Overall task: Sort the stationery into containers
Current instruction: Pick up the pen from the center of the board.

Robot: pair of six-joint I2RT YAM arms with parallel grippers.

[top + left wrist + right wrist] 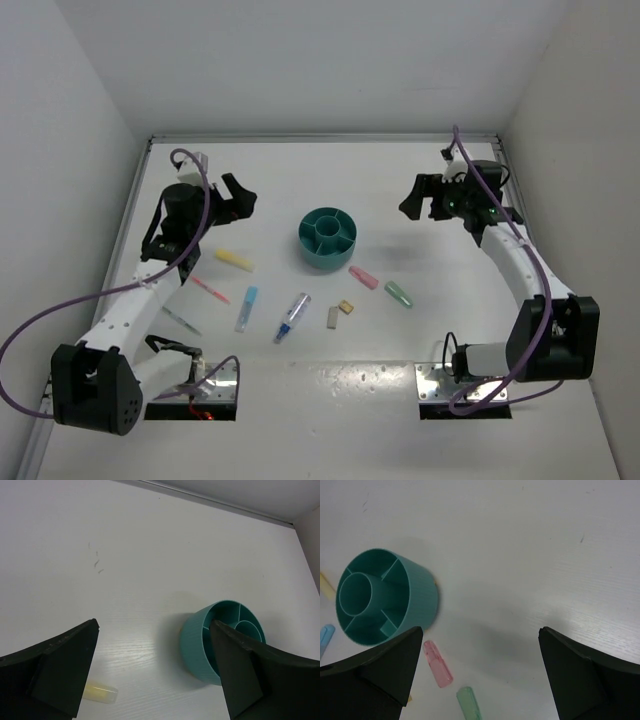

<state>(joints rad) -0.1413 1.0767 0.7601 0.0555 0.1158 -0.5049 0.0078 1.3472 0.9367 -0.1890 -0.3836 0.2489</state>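
- One teal organiser (325,260).
- Four stubby markers: a yellow marker (235,261) at 9 o'clock from the organiser, a light-blue marker (247,308) at 8 o'clock, and a pink marker (363,277) and a green marker (399,294) at 4 o'clock.
- Three pens, all between 7 and 8 o'clock: a clear-blue pen (293,317), a thin pink pen (210,290) and what looks like a thin grey pen (183,321), faint from above.
- Two small erasers at 6 o'clock: a tan eraser (346,307) and a grey eraser (333,317).
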